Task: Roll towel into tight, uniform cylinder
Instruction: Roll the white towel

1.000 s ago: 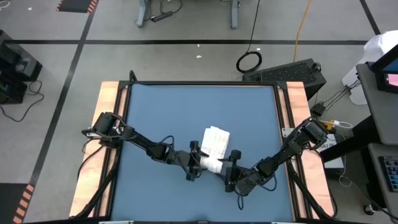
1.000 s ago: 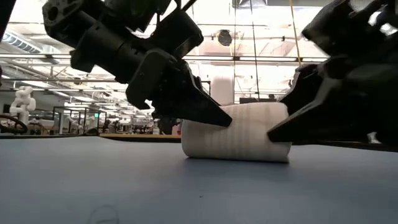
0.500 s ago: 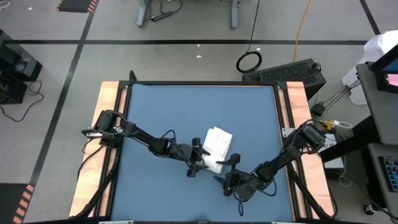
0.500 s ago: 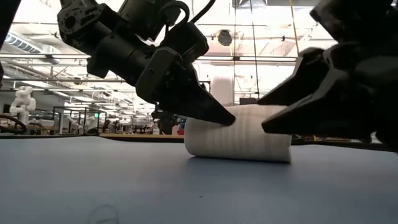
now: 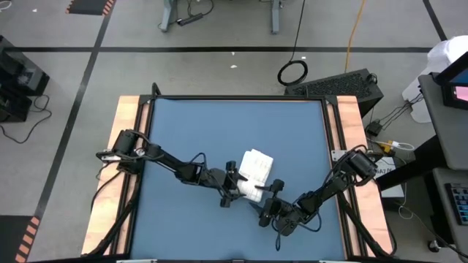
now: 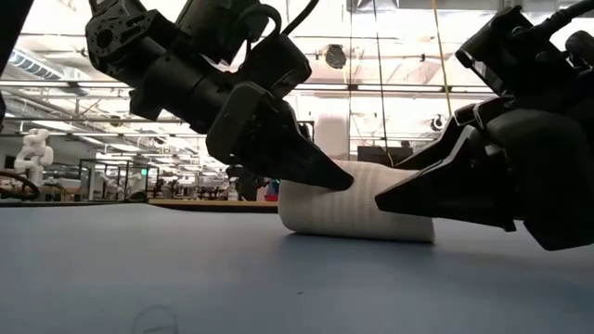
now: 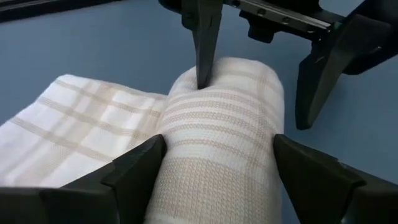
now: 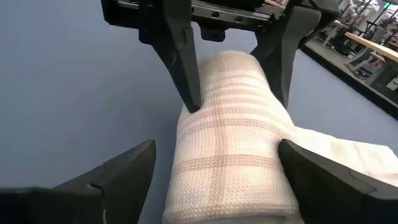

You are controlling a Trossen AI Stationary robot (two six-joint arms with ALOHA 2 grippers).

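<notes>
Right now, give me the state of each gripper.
Left gripper: open, jaws straddling the rolled part of the towel.
Right gripper: open, jaws straddling the roll from its other end.

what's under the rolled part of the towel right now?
Only the blue table. The towel roll rests directly on it, unrolled flap lying flat beyond. Left gripper and right gripper straddle its ends, open. The contact line and roll core are hidden.

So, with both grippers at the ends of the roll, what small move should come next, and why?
Probably both grippers should turn the roll one more bit toward the flat part. The towel is only partly rolled: a flat tail still lies on the table. The left gripper and the right gripper both stand open, straddling the roll's two ends.
</notes>
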